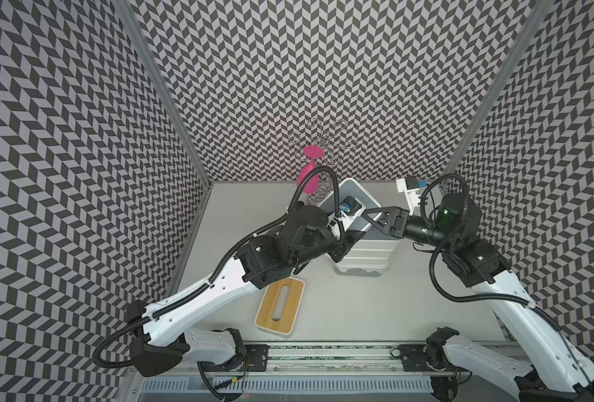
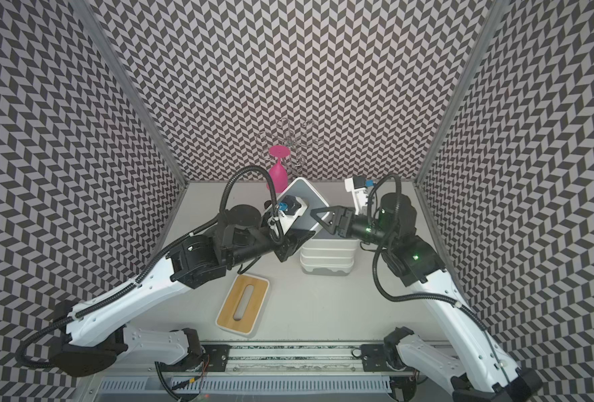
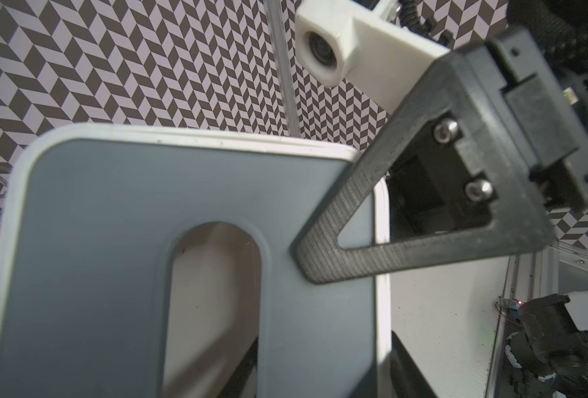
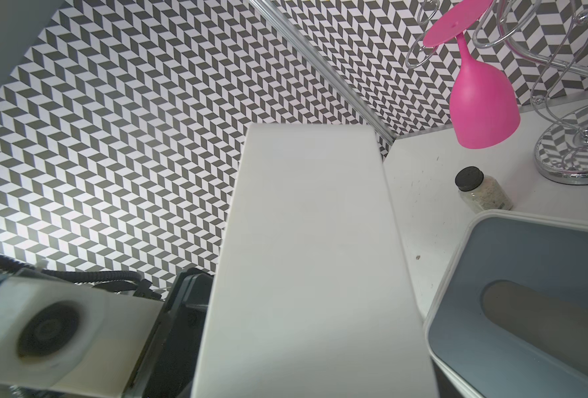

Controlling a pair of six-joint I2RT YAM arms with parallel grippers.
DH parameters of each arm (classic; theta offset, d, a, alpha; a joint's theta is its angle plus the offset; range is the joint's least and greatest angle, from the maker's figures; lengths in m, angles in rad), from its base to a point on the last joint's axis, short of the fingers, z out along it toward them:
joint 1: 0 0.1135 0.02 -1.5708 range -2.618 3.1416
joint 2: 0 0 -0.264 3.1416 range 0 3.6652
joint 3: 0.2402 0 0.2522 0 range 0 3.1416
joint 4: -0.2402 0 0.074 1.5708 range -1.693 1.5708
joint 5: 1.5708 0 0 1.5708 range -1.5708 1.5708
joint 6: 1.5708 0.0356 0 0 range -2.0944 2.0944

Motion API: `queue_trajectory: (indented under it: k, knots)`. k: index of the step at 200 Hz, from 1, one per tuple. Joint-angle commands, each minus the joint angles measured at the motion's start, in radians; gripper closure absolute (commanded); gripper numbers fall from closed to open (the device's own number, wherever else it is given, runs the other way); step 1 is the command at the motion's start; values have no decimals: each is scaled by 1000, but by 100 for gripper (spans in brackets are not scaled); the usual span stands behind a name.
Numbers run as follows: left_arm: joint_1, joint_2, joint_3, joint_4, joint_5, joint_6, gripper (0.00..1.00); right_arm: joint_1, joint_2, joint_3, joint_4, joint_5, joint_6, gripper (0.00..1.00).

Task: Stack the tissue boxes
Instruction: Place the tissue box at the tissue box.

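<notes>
In both top views the grey-lidded tissue box (image 1: 362, 195) (image 2: 306, 195) tilts atop the stack (image 1: 365, 254) on the counter (image 1: 344, 313), left end effector (image 1: 346, 245) partly open and opening; right end effector (image 1: 365, 215) holding it.

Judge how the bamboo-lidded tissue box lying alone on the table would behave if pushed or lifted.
The bamboo-lidded tissue box looks stiff: its walls and lid keep straight edges. Probably light for its size, since the open slot suggests a hollow shell. Lying low and flat on the table, it should slide rather than tip or roll.
</notes>
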Motion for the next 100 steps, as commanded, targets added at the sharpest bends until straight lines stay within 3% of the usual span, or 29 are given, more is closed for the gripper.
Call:
queue_trajectory:
  k: [1,19,43,100]
  knots:
    - [-2,-1,51,44,-9,19,46,-8,-37,-8,125,-14,24,52]
    - [-2,-12,65,45,-14,12,32,-9,-47,-12,149,-5,47,53]
    - [-2,-50,64,76,-25,-9,20,-11,-65,-14,162,32,72,54]
    - [6,-183,10,178,-106,-132,10,-19,-119,-44,182,134,136,53]
